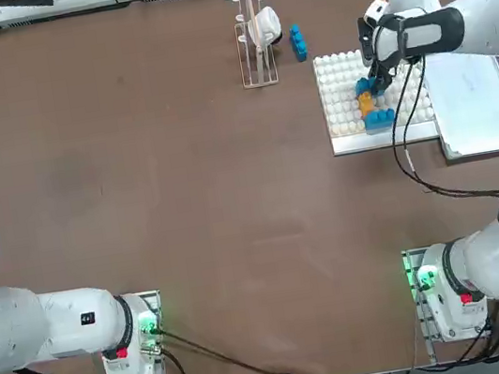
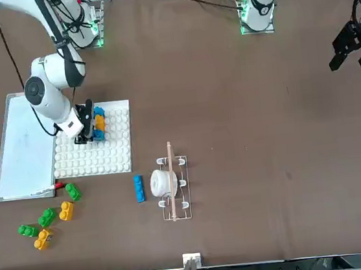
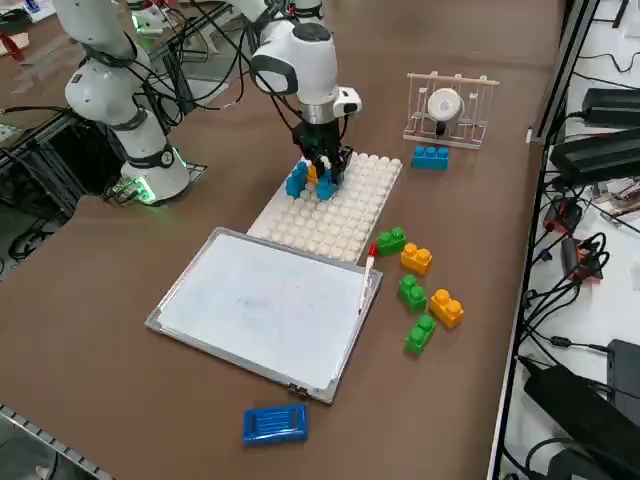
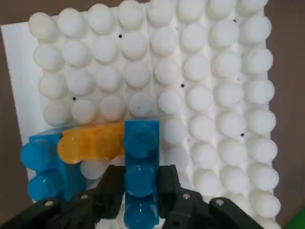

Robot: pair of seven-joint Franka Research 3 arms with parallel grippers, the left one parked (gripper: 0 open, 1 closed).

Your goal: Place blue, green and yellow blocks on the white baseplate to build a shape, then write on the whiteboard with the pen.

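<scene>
The white baseplate (image 1: 345, 101) is a square plate of round studs lying on the brown counter (image 1: 186, 206), just beside the whiteboard (image 3: 265, 305), a smooth white board in a thin grey frame. At one edge of the baseplate three blocks are joined: a blue block (image 4: 45, 164), a yellow-orange block (image 4: 90, 141) touching it, and a longer blue block (image 4: 141, 171) set across the yellow one's end. The right gripper (image 4: 139, 198) stands over this cluster, pointing down, its two dark fingers (image 4: 110, 191) pressed against either side of the longer blue block, grasping it. The near end of that block is cut off in the wrist view, and the gripper hides much of the cluster from overhead. The pen (image 3: 367, 268) lies at the whiteboard's edge, red tip toward the baseplate. Loose green and yellow blocks (image 3: 420, 290) sit close together on the counter near the pen. A further blue block (image 3: 430, 157) lies apart, beside a small wire rack (image 3: 450, 110) that holds a white round object, too small to make out.
</scene>
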